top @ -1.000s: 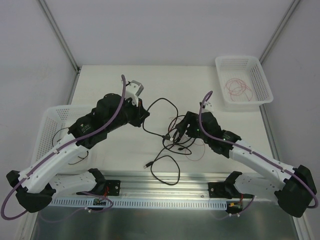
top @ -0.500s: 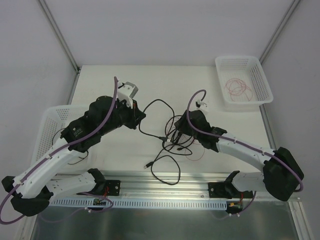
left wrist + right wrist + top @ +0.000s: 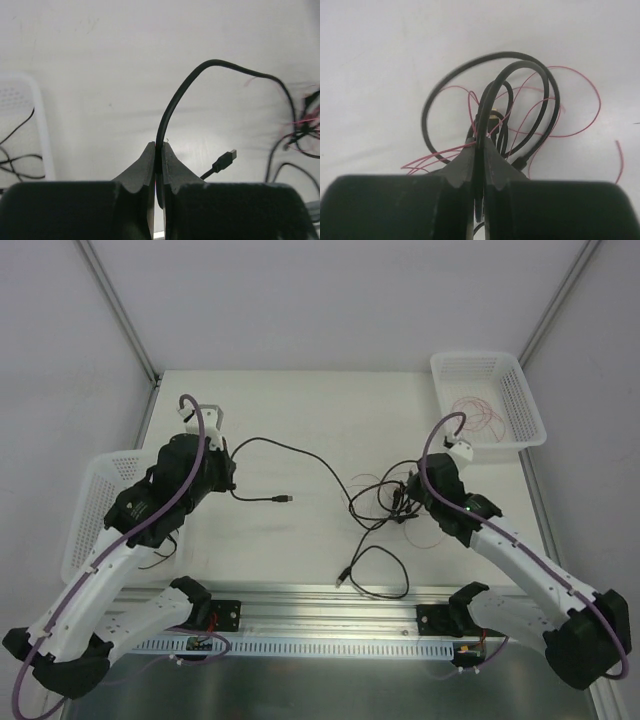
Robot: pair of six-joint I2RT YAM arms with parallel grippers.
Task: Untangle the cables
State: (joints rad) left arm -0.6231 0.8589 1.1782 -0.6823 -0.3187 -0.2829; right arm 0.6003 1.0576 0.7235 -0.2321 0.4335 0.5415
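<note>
Left gripper and right gripper are both clamped on the cables, arms well apart.
On the left, fingers are pressed together on a single black cable. It arcs up and away right toward the knot, and its short tail ends in a plug just beside the fingers. On the right, the fingers pinch black loops with the fine red wire threaded through, right of centre on the table. One more black loop trails to the near edge.
</note>
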